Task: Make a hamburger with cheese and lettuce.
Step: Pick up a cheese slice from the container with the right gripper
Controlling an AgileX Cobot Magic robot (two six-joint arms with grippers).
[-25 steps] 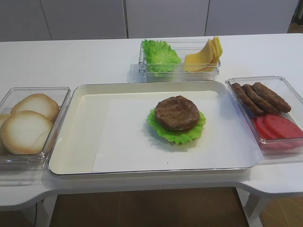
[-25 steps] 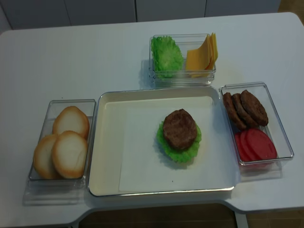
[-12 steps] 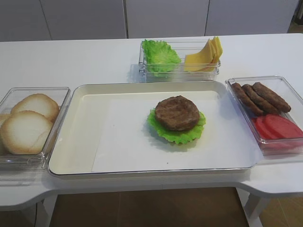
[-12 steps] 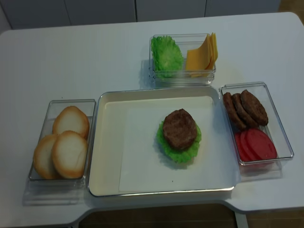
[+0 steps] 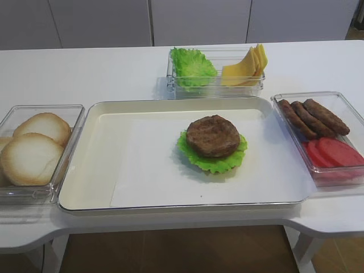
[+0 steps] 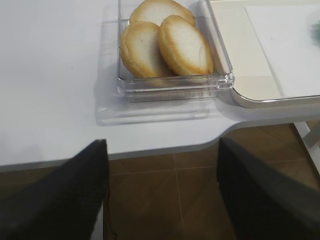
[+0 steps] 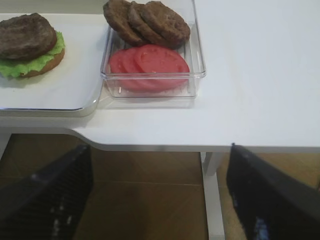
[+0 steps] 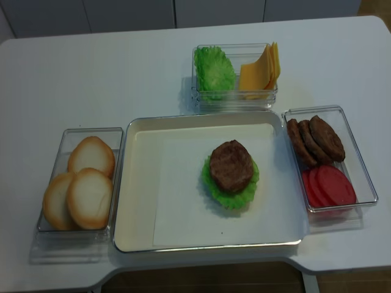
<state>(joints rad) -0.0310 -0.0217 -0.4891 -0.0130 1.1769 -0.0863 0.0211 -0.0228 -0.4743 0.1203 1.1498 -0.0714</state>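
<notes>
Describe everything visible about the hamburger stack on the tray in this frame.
The hamburger is a low, round, unfinished stack: a dark-brown grilled patty lies flat on top of a ruffled bright-green lettuce leaf whose frill sticks out all round. The right wrist view shows a tan bun base beneath the leaf. There is no cheese on it and no top bun. It rests on the white paper sheet lining the cream tray, right of centre. No gripper touches it.

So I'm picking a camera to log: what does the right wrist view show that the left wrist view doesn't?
Only the right wrist view shows the hamburger, with a bun under its lettuce, plus the patties and tomato slices. Only the left wrist view shows the buns. Both show the tray, the table edge, the floor and open gripper fingers.
</notes>
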